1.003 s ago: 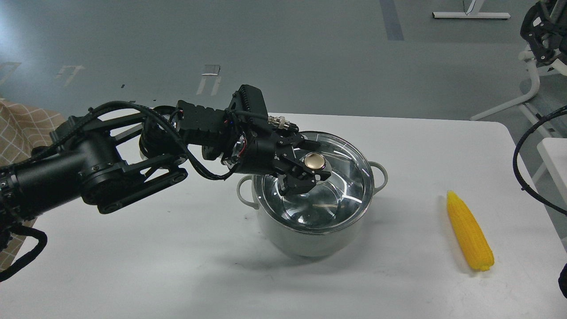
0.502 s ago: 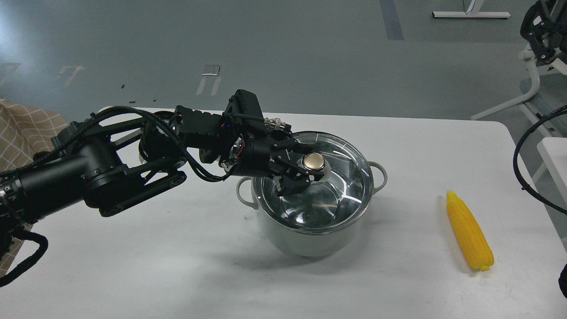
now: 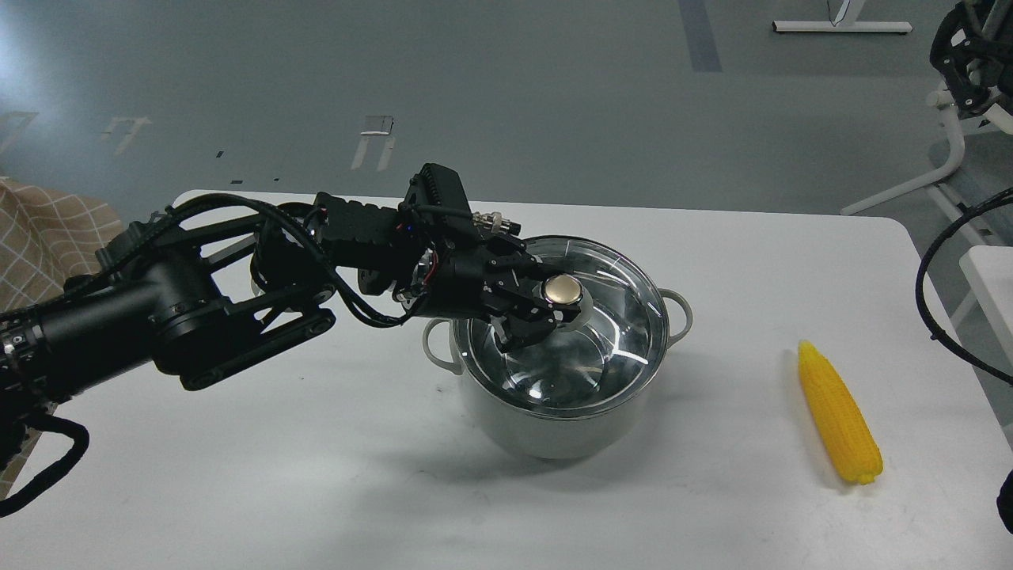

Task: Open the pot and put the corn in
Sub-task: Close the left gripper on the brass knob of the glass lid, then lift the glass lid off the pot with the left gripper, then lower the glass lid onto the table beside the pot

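Observation:
The pale grey-green pot (image 3: 546, 431) stands at the middle of the white table (image 3: 316, 475) with its glass lid (image 3: 621, 332) lying on it. My left gripper (image 3: 548, 304) reaches in from the left over the lid, and its fingers are closed around the base of the lid's gold knob (image 3: 563, 290). The yellow corn (image 3: 839, 416) lies on the table to the right of the pot, well apart from it, pointed end away from me. The right gripper is out of view.
A black cable (image 3: 938, 309) loops in at the right edge, beyond the corn. A patterned beige cloth (image 3: 39, 237) sits at the left edge. White frame legs (image 3: 946, 158) stand on the grey floor at the back right.
My left gripper's fingers have drawn in around the lid's knob and the wrist has shifted slightly left. The lid, pot and corn stay where they were.

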Controlling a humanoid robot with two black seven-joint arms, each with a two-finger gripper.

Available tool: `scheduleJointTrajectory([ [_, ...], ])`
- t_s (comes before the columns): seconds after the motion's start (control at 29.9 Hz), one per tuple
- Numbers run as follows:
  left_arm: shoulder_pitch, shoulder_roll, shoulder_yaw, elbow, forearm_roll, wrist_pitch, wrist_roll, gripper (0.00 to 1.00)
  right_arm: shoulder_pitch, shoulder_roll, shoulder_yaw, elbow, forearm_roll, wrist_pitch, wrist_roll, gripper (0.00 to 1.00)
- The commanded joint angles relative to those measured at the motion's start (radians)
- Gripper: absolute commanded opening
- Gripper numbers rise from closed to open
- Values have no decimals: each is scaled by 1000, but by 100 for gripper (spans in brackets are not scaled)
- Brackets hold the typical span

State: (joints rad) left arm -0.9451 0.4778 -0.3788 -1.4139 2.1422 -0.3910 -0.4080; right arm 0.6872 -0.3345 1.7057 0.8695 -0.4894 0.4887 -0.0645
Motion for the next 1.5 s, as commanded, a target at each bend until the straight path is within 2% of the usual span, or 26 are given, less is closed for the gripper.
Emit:
scheduleJointTrajectory([
  [0.0, -1, 4, -6, 0, -2, 0, -2, 35, 0, 0, -1, -3, 0, 0, 0, 100],
  [0.23, -40, 24, -25, -16, -114, -8, 2, 35, 0, -3, -1, -7, 0, 0, 0, 100],
  [0.4, -129, 130, -35, -48, -150, -32, -5, 35, 0, -3, -1, -6, 0, 0, 0, 100],
  [0.5, -161, 248, -37, -68, -157, -40, -23, 30, 0, -3, 0, -1, 0, 0, 0, 100],
  [0.57, -162, 364, -35, -71, -194, -32, -63, 30, 0, -4, 0, -1, 0, 0, 0, 100],
  [0.64, -156, 429, -34, -71, -208, -29, -81, 30, 0, -5, 0, -1, 0, 0, 0, 100],
  [0.7, -144, 518, -23, -66, -217, -16, -81, 30, -1, -8, 0, -1, 0, 0, 0, 100],
  [0.77, -68, 609, -19, -42, -266, 68, -81, 30, -9, -11, 0, -1, 0, 0, 0, 100],
  [0.87, 41, 666, -17, 16, -303, 154, -81, 30, -17, -11, 0, 0, 0, 0, 0, 100],
  [1.14, 258, 690, -17, 147, -308, 291, -81, 30, -17, -6, 0, 2, 0, 0, 0, 100],
  [1.24, 304, 676, -17, 196, -321, 313, -81, 30, -17, -6, 0, 2, 0, 0, 0, 100],
  [1.34, 367, 599, -17, 278, -340, 334, -81, 30, -17, -6, 0, 0, 0, 0, 0, 100],
  [1.47, 390, 535, -15, 383, -338, 356, -81, 30, -17, -6, 0, 2, 0, 0, 0, 100],
])
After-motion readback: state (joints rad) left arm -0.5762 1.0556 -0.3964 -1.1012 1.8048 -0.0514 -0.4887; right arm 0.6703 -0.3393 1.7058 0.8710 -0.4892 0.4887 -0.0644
